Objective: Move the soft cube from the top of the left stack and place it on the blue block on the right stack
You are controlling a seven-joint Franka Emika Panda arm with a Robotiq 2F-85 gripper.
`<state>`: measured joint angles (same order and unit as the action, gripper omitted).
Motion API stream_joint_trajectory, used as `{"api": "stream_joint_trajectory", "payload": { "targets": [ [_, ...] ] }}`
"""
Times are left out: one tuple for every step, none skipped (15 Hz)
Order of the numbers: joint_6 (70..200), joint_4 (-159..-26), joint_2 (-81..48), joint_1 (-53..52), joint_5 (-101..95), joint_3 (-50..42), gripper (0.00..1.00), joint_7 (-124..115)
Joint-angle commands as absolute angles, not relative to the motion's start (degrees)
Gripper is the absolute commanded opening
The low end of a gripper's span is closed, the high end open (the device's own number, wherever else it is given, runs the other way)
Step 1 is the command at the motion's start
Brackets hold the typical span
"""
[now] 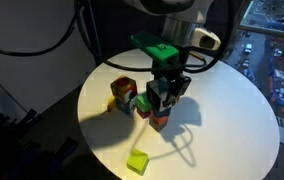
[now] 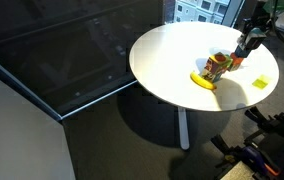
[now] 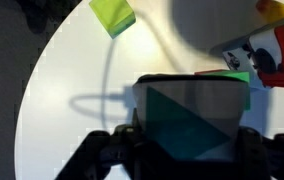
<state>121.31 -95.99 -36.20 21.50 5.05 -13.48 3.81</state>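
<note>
White, dark and green soft cube sits in the opening claw on the right stack.

In an exterior view the camera sat close and above, looking down across the round white tabletop toward the arm. In an exterior view it stood far off and high, with that tabletop at upper right. The wrist camera looked down past the gripper, well above the tabletop. All three shared the small yellow-green cube.
</note>
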Motion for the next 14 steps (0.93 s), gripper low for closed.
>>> {"api": "stream_joint_trajectory", "payload": {
  "targets": [
    [119.53,-94.06,-36.73,22.87,6.10,-12.46,1.00,4.65],
    [119.53,-94.07,-36.73,22.87,6.07,-12.47,1.00,4.65],
    [119.50,-94.07,-36.71,22.87,6.09,-12.46,1.00,4.66],
    [119.46,-94.07,-36.68,22.88,6.11,-12.45,1.00,4.67],
    [119.44,-94.11,-36.60,22.88,6.13,-12.44,1.00,4.70],
    [119.32,-94.14,-36.48,22.86,6.14,-12.42,1.00,4.71],
    [119.21,-94.31,-36.16,22.77,6.10,-12.40,1.00,4.73],
    [119.12,-94.53,-35.84,22.68,6.08,-12.36,1.00,4.76],
    [118.92,-94.63,-35.57,22.59,6.01,-12.32,1.00,4.77],
    [118.92,-94.81,-35.25,22.42,5.83,-12.33,1.00,4.70],
    [118.84,-94.91,-34.98,22.31,5.74,-12.34,1.00,4.59],
    [118.74,-95.03,-34.64,22.24,5.66,-12.32,1.00,4.58],
    [118.55,-95.11,-34.29,22.18,5.58,-12.33,1.00,4.53],
    [118.44,-95.20,-33.95,22.10,5.47,-12.37,1.00,4.46]
  ]
}}
